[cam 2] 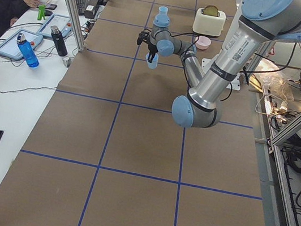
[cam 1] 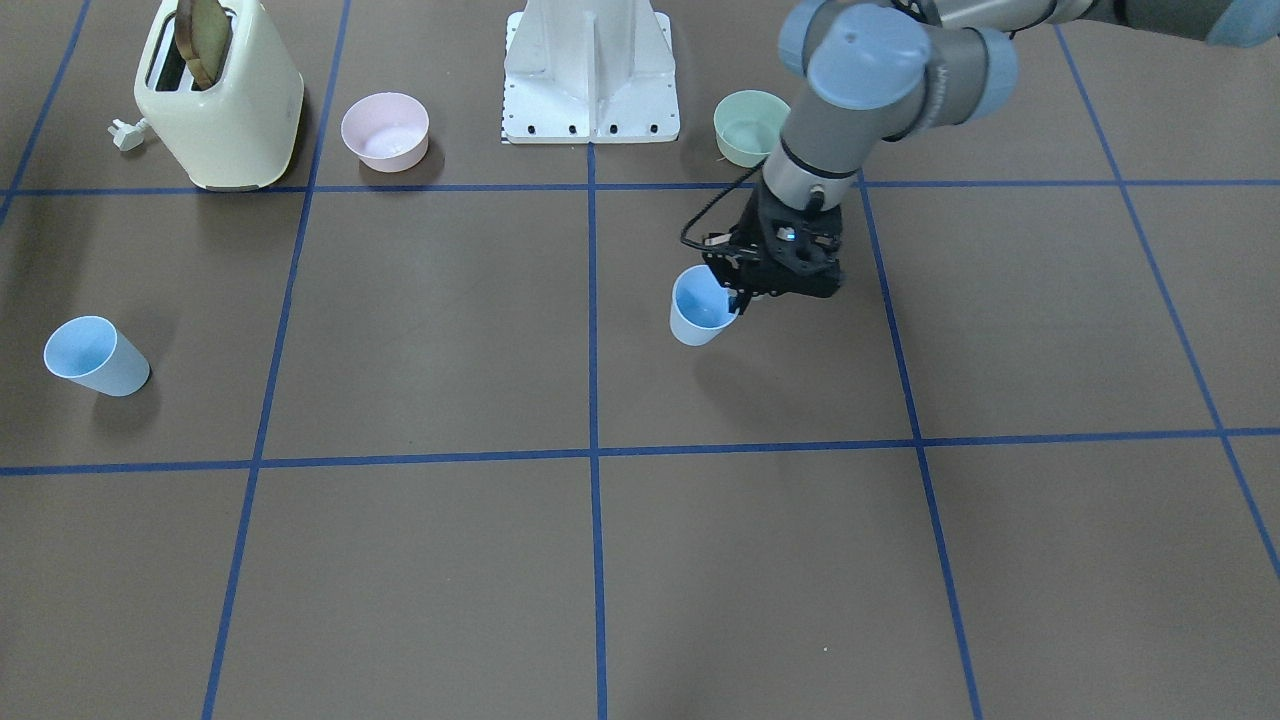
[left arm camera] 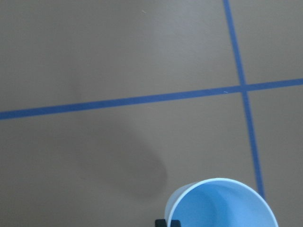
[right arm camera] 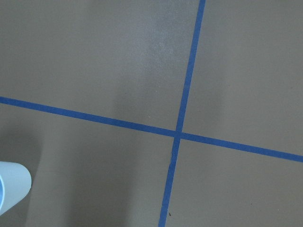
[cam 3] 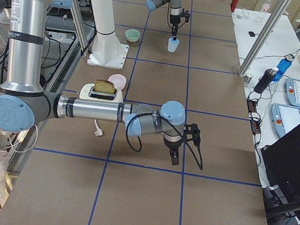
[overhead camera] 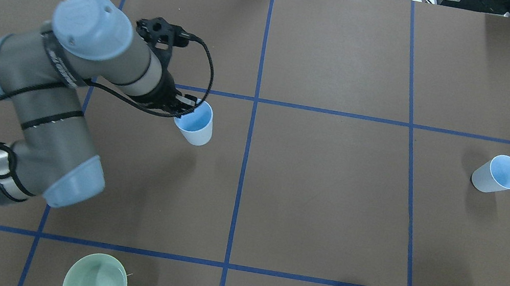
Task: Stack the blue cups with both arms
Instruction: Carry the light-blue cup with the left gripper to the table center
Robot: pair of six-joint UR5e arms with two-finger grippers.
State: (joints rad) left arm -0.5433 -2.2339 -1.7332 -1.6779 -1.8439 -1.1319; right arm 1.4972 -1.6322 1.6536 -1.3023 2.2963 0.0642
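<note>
The only writing I can find is the lettering along the tube of the left arm [cam 2: 238,46], and it is too small for me to read. The left gripper [cam 1: 742,290] is closed on the rim of one blue cup [cam 1: 700,312] and pinches its wall on the side towards the robot's left. The cup hangs mouth-up, and on the left wrist camera its shadow lies apart from it on the table [cam 1: 430,330]. That puts it just on the left arm's side of the centre tape line. The second blue cup [overhead camera: 498,174] stands upright on the table, well apart from the first, far over on the robot's right. It just shows at the lower left edge of the right wrist camera. The right arm [cam 3: 86,109] reaches out low over the table, with the right gripper [cam 3: 175,158] pointing down. Only the side camera shows it, so I cannot tell whether it is open or closed. In the row by the white base mount [cam 1: 590,75] sit a green bowl [cam 1: 745,125], partly covered by the left arm in the front camera, and a pink bowl [cam 1: 385,130]. Beyond the pink bowl is a cream toaster [cam 1: 225,100] with a slice of bread [cam 1: 200,40] in its slot. All of these lie on the robot's side of both cups.
</note>
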